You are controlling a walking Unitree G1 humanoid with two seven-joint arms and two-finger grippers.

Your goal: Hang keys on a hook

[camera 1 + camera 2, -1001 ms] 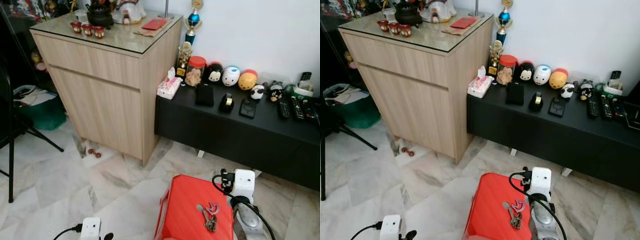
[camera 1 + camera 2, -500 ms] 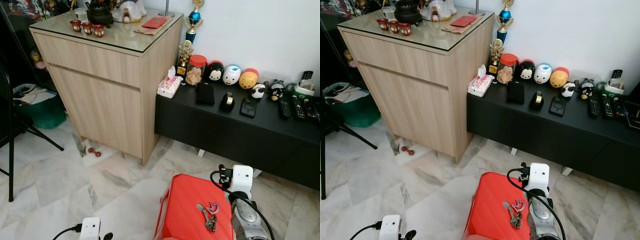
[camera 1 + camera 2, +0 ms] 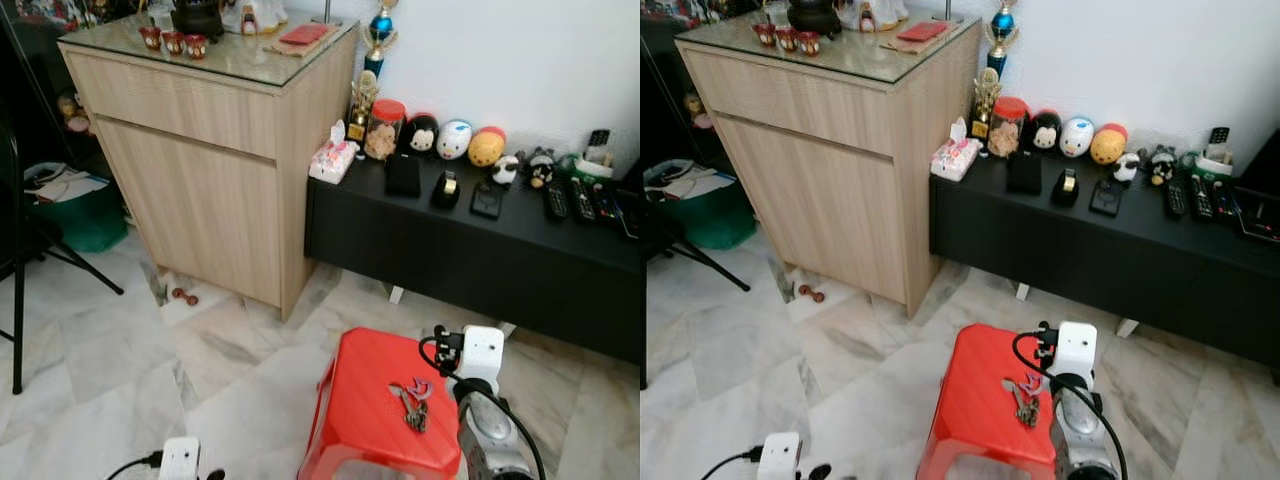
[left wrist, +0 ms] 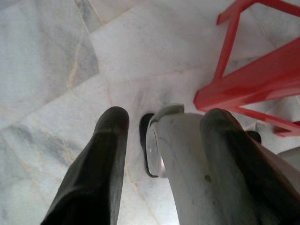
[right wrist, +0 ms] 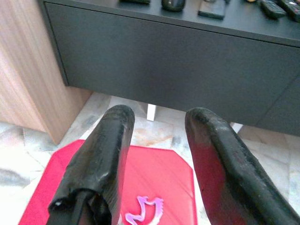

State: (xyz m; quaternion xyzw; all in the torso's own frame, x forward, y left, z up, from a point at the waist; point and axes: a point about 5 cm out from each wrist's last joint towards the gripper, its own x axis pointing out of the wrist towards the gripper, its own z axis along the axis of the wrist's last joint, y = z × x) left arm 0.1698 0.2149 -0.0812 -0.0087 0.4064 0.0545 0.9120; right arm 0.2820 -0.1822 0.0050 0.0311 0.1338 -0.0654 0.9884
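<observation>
Standing far off to my left is a big wooden cabinet (image 3: 215, 150), with a long black low table (image 3: 480, 240) on its right by the wall. Nearer me sits a red stool (image 3: 385, 410). My right gripper (image 5: 157, 140) hovers over it, fingers spread apart. My left gripper (image 4: 161, 154) hangs low, fingers spread too. Smallest, the keys (image 3: 410, 400) lie on the stool's right side.

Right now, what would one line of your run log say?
keys: lying on red stool | right hand: open, above stool | hook: unseen
</observation>
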